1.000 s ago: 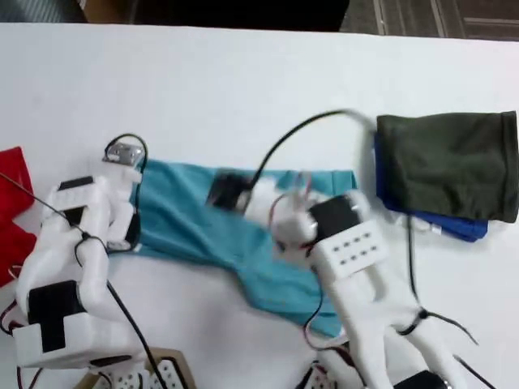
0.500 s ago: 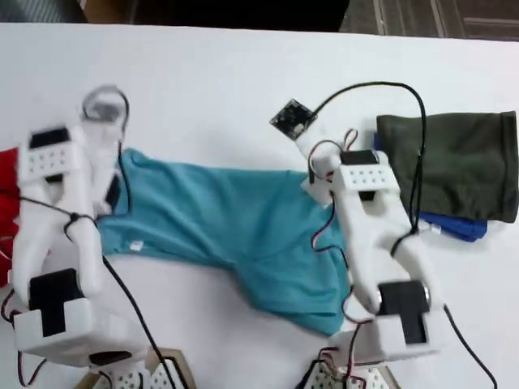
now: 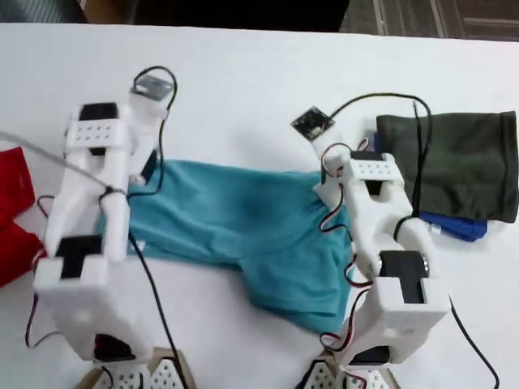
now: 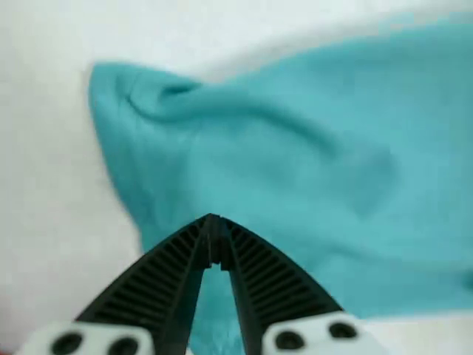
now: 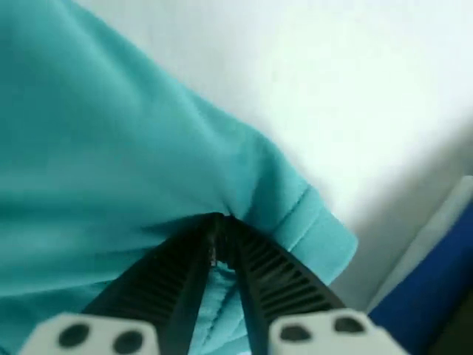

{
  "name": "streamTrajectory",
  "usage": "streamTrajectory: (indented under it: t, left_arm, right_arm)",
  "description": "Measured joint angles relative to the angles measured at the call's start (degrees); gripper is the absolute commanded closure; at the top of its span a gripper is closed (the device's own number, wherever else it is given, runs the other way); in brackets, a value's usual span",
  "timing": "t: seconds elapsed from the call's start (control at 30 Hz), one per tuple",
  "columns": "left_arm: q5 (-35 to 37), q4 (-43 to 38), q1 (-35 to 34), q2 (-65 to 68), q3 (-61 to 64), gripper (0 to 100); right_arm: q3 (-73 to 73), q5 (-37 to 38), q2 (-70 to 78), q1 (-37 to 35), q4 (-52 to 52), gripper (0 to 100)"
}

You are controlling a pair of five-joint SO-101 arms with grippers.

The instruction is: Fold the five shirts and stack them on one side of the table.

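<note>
Spreading step, as I judge it: the crumpled teal fabric shirt (image 3: 243,219) lies mid-table on the white table (image 3: 243,73), drawn out between my two arms. My left gripper (image 4: 213,225) has its jaws closed to the tips but empty, above the cloth at the shirt's left end. My right gripper (image 5: 219,220) is pinched on a hemmed corner at the right end, where the fabric puckers. The shirt's long axis runs parallel to the table's far edge. Its left end points toward the red garment (image 3: 12,215) at the left edge, and its right end toward the folded dark green shirt (image 3: 454,162), which lies on a folded blue shirt (image 3: 454,227) at the right edge. A loose lobe trails toward the near edge. The next move, I judge, calls for flattening that lobe before any fold.
</note>
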Motion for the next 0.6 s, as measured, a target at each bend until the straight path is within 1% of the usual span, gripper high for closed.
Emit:
streamTrajectory:
  t: [0.07,0.17,0.27,0.4,0.5,0.57,0.6]
  left_arm:
    - [0.0,-1.7,-0.3,6.2,-3.3,97]
    - [0.0,-1.6,-1.8,15.7,-11.8,97]
    - [0.2,3.6,-3.3,24.3,-24.2,97]
    - [0.2,14.9,-3.7,36.6,-44.6,97]
    - [0.2,22.2,-3.8,46.0,-60.7,97]
    - [0.2,24.8,-3.9,51.2,-70.3,97]
    - [0.2,24.8,-4.1,52.7,-73.8,97]
  right_arm:
    - [0.0,0.0,0.4,0.2,-0.3,97.7]
    - [0.0,0.0,0.4,0.2,-0.3,97.7]
    - [0.0,0.0,0.4,0.2,-2.5,97.7]
    - [0.0,0.0,0.4,0.0,-5.6,97.8]
    - [-0.8,1.8,1.1,-2.0,-5.9,97.8]
    - [-3.1,2.3,2.8,-3.7,-5.9,97.8]
    - [-4.7,2.3,4.1,-4.4,-5.4,97.8]
